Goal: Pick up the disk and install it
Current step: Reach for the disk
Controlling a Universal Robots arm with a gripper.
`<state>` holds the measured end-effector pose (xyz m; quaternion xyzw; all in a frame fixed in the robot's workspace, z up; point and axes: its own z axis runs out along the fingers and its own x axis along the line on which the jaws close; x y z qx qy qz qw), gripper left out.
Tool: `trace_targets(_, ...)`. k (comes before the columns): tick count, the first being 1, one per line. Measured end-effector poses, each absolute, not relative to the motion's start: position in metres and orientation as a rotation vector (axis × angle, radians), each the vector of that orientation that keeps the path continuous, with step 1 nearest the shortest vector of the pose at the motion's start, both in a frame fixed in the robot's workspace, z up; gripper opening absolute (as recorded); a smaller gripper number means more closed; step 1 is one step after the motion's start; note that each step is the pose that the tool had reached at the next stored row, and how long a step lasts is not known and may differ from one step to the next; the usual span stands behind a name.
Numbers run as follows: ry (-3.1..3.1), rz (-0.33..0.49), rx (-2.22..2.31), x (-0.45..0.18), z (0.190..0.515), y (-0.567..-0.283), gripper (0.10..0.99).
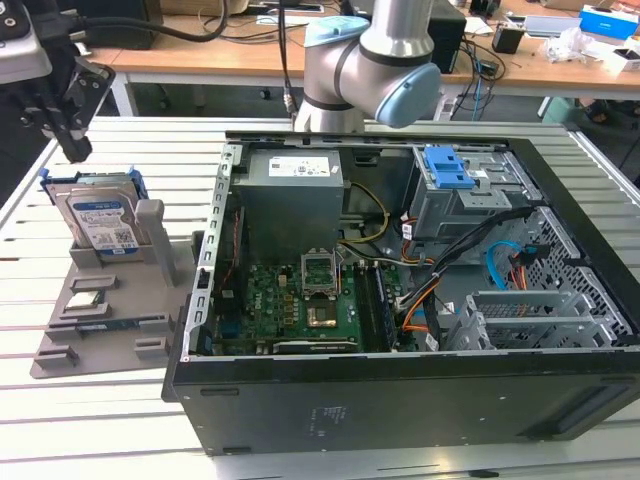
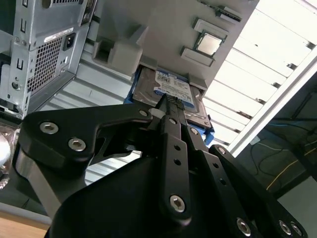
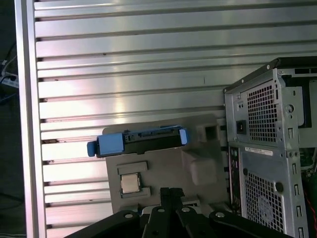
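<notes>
- Exterior view: the disk (image 1: 100, 218) is seen standing on edge, label face outward, in a slot of a grey holder (image 1: 110, 320) on the slatted table (image 1: 130, 140). It is at the exterior view's left of the open computer case (image 1: 400, 400) and apart from it.
- The gripper (image 1: 75, 148) is found above the disk, near it but not touching it.
- In both wrist views the jaws are seen drawn together, with nothing between them.
- A processor chip (image 3: 130, 182) is seen lying in a recess of the same holder, near the disk.
- The disk is judged stiff and dense for its size, so no give under the pads is to be expected.
- Its metal faces and printed label are judged smooth, so slip is to be reckoned with. It is also judged sensitive to knocks.
- The upper part stands free of the slot. The two flat faces there, near the middle of the top edge, are judged the best place for a hold.
- The blue carrier frame (image 3: 106, 145) along the edges is judged thinner and more flexible plastic, and so a poorer place to be gripped.
</notes>
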<state>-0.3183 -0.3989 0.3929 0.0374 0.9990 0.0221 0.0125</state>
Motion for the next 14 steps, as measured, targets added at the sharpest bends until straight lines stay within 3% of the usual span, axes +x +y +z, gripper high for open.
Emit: trace_targets(14,3.114,0.069,0.117,-0.360,0.392,-0.399,0.106)
